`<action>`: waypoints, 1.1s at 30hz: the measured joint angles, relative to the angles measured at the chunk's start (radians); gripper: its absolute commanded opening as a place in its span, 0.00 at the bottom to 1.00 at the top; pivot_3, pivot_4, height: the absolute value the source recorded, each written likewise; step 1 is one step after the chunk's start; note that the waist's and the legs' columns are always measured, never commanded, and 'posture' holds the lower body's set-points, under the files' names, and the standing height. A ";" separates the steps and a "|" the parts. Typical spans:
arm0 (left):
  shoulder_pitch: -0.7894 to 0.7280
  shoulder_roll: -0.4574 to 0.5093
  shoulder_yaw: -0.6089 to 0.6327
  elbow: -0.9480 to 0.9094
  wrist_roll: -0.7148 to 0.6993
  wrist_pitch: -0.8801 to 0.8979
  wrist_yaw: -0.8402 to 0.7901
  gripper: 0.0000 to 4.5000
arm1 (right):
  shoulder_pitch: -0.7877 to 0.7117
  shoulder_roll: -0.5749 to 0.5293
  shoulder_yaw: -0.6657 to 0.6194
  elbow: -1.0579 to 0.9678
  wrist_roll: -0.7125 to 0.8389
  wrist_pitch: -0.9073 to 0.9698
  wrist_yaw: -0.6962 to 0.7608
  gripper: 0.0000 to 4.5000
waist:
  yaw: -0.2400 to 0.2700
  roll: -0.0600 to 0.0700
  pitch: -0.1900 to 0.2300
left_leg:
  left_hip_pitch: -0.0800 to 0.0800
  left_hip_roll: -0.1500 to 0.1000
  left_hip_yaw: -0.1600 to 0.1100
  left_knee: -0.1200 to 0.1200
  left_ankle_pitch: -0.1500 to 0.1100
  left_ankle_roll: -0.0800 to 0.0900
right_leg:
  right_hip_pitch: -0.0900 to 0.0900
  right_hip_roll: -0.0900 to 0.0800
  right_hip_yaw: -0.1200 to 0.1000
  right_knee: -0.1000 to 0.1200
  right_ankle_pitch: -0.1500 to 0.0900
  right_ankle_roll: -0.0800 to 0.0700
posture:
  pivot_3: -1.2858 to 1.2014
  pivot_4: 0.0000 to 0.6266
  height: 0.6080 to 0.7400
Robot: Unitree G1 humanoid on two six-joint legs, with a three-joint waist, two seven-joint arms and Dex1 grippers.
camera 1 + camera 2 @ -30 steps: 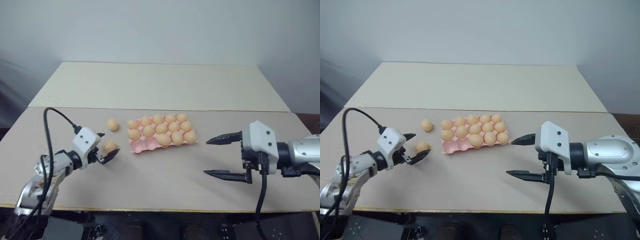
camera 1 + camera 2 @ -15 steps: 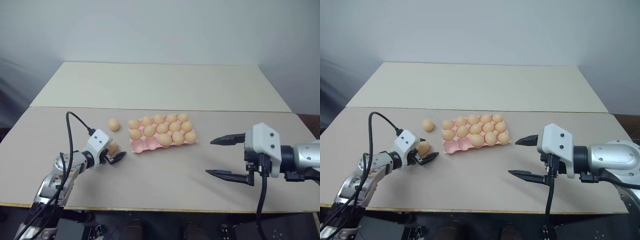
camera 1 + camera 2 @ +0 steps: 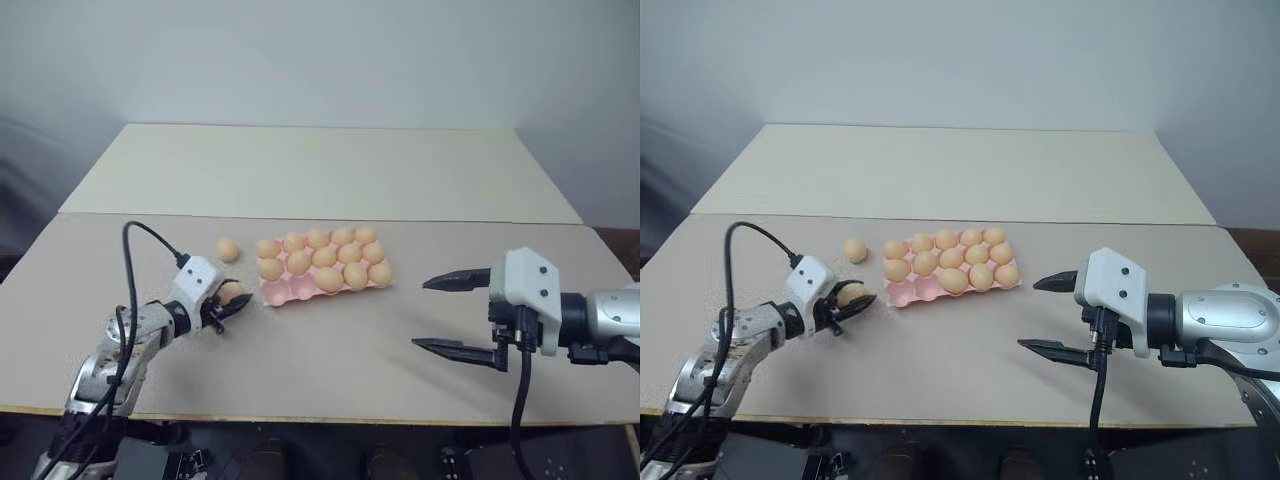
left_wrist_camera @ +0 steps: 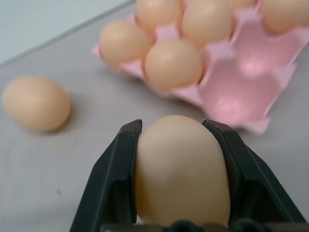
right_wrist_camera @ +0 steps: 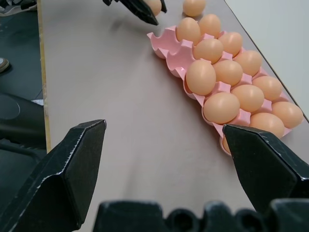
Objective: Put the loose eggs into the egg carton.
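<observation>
Centrally on the tabletop (image 3: 330, 360) lies the egg carton (image 3: 322, 270), mostly filled, with empty cups along its near row. Right gripper (image 3: 455, 315) hovers well apart, fingers spread. Left gripper (image 3: 232, 304) pinches one egg (image 4: 181, 169) beside the carton; another loose egg (image 3: 227, 249) rests nearby.

My left arm reaches forward and a bit to the right, low over the table. My left gripper (image 3: 232, 304) has its two black fingers (image 4: 114, 183) pinched tight on one egg (image 4: 181, 169). My right arm comes in from the right side and points left. My right gripper (image 3: 452, 312) hangs above the table with its two fingers spread wide apart, holding nothing.
</observation>
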 measured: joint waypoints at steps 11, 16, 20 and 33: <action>-0.197 -0.161 -0.105 0.123 -0.082 -0.155 -0.138 0.39 | 0.001 0.002 0.001 -0.016 0.001 0.002 -0.060 1.00 | -0.001 0.000 0.000 | -0.001 -0.002 0.000 0.003 0.000 0.000 | 0.001 0.002 0.000 0.000 0.000 0.000 | 0.52 0.24 1.00; -0.238 -0.185 -0.146 0.208 -0.075 -0.187 -0.192 0.39 | 0.021 0.005 -0.007 -0.035 0.004 0.013 -0.090 1.00 | -0.006 0.000 0.000 | -0.001 -0.001 0.000 0.005 0.000 0.001 | 0.000 0.003 0.000 0.000 0.000 0.000 | 0.52 0.24 1.00; -0.239 -0.184 -0.149 0.222 -0.073 -0.191 -0.207 0.39 | 0.048 0.014 -0.031 -0.060 0.009 0.021 -0.120 1.00 | -0.003 0.000 0.000 | -0.001 -0.001 0.000 0.005 0.000 0.001 | 0.001 0.003 0.000 0.000 0.000 0.000 | 0.52 0.24 1.00; -0.267 -0.263 -0.168 0.378 0.044 -0.374 -0.118 0.96 | 0.057 0.023 -0.040 -0.072 0.010 0.022 -0.143 1.00 | -0.001 0.000 0.000 | -0.002 -0.001 0.000 0.006 0.000 0.001 | 0.001 0.003 0.000 0.000 0.001 0.001 | 0.52 0.24 1.00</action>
